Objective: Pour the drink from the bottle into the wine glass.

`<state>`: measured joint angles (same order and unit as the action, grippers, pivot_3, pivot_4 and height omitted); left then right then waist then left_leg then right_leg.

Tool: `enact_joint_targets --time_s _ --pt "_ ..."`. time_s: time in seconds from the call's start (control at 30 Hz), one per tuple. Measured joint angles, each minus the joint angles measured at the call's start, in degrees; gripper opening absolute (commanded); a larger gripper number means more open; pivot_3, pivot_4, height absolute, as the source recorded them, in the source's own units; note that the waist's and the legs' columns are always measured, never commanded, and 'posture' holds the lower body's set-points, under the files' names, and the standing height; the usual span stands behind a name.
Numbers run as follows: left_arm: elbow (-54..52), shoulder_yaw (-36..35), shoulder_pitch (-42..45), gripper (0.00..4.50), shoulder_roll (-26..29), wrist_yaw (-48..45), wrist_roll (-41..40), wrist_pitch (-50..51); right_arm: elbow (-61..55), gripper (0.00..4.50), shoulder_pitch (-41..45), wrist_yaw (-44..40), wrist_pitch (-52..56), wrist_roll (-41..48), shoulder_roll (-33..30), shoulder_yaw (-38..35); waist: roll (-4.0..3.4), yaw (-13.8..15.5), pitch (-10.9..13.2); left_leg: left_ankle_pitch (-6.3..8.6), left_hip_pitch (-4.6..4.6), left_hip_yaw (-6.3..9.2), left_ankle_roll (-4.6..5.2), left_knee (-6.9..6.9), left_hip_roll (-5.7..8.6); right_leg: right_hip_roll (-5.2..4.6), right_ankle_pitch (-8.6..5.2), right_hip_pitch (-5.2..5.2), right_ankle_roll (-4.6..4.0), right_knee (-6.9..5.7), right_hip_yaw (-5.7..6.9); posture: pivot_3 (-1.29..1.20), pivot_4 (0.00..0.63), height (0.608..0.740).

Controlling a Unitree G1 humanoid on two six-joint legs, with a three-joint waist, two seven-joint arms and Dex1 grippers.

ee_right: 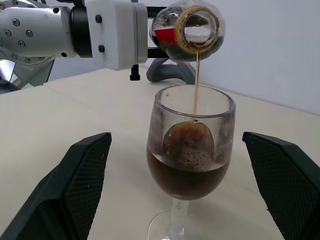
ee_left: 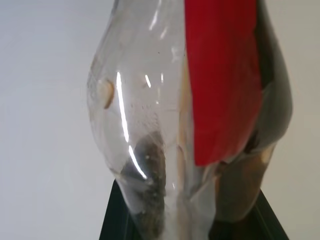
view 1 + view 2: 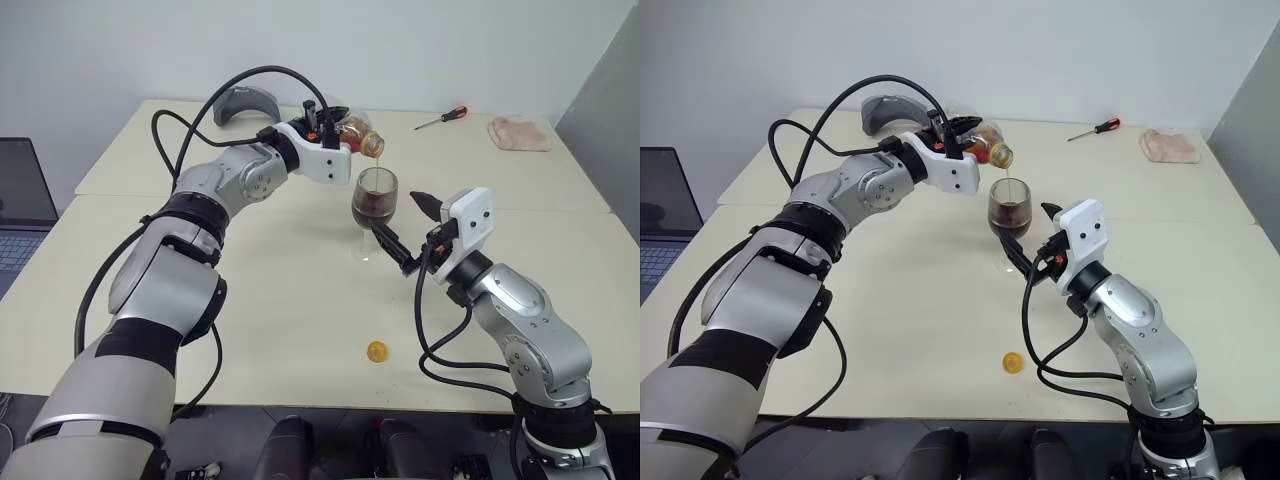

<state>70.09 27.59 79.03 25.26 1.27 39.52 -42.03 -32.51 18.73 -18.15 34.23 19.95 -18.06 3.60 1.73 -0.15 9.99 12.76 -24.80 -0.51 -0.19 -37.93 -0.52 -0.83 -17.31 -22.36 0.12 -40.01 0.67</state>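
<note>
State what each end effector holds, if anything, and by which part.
The left end effector holds the bottle by its round body, tipped over the wine glass. The right end effector stands open around the glass, holding nothing.

Clear glossy plastic bottle (image 1: 187,30) with a shiny red label, smooth transparent wine glass (image 1: 190,150) below its mouth, dark foamy drink (image 1: 187,175) inside, matt cream table (image 3: 300,300) under the glass, textured matt black fingers (image 1: 80,185) flanking it, soft pink cloth (image 3: 519,133) beyond.
</note>
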Motion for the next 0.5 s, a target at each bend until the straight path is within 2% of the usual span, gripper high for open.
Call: enact_joint_targets --time_s 0.3,0.5 --pt "-2.8 -11.1 -6.8 0.74 -3.6 -11.9 -15.4 3.3 -0.1 4.50 -1.6 -2.6 -1.6 -1.8 -2.0 1.6 0.00 0.0 0.0 -0.10 0.00 0.00 -0.16 -0.03 -0.01 -0.01 0.00 0.00 0.00 -0.02 0.00 0.00 0.150 0.740" --pt "-11.2 -21.4 -14.1 0.74 -6.5 -18.3 -29.1 13.0 -3.1 4.50 -3.4 -7.9 -0.4 0.5 -6.1 2.3 -0.01 -0.2 0.0 -0.11 0.02 0.02 -0.19 -0.04 -0.03 0.00 0.00 0.02 -0.01 -0.04 0.00 0.00 0.150 0.740"
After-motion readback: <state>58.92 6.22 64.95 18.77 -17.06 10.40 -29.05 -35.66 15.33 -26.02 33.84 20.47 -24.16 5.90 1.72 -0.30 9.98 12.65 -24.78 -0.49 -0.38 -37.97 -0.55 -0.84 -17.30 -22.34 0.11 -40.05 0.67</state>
